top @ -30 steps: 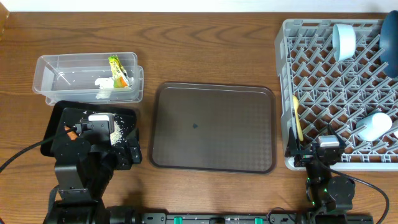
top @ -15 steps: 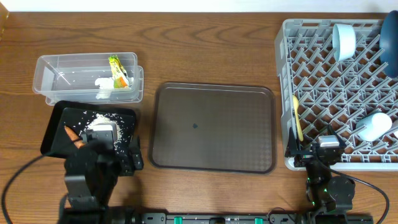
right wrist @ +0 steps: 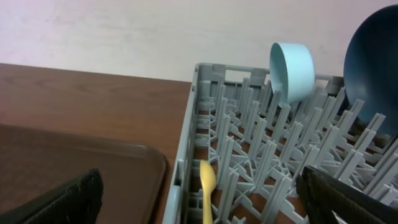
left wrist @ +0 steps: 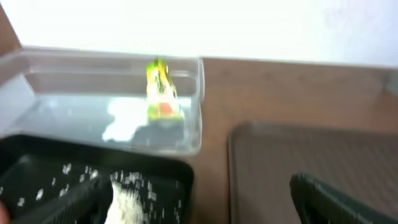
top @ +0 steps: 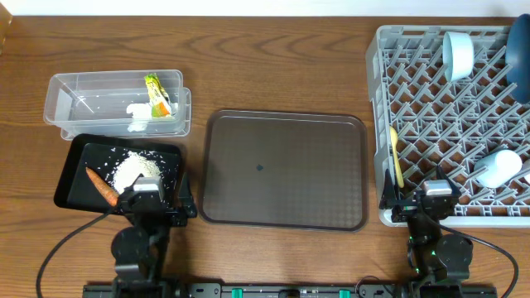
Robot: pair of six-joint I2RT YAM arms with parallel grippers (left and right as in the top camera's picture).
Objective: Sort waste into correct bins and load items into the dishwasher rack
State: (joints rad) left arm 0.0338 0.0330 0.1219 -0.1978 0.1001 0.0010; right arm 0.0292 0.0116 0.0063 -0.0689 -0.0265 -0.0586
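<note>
The clear tub (top: 83, 89) holds the yellow-green snack packet (top: 155, 93) and the white tissue (top: 137, 114). The black tray (top: 79, 157) holds the carrot piece (top: 102, 186) and a heap of rice (top: 137, 170). My left gripper (top: 157, 205) is open and empty at the tray's near edge; in its wrist view (left wrist: 193, 200) I see the rice (left wrist: 127, 199), the packet (left wrist: 160, 93) and the tub (left wrist: 37, 81). The grey rack (top: 451, 124) holds a light-blue bowl (top: 457, 50), the dark-blue plate (top: 519, 45), the cream spoon (top: 396, 157) and a pale vessel (top: 499, 168). My right gripper (top: 420, 207) is open and empty at the rack's near left corner.
The brown serving tray (top: 284, 170) lies between the black tray and the rack. The right wrist view shows the rack wall (right wrist: 193, 124), the spoon (right wrist: 207, 186), the bowl (right wrist: 292, 71) and the plate (right wrist: 376, 68). The table's near edge is just behind both arms.
My left arm has pulled back toward the near edge, uncovering the black tray with the carrot and rice. The right arm has not moved.
</note>
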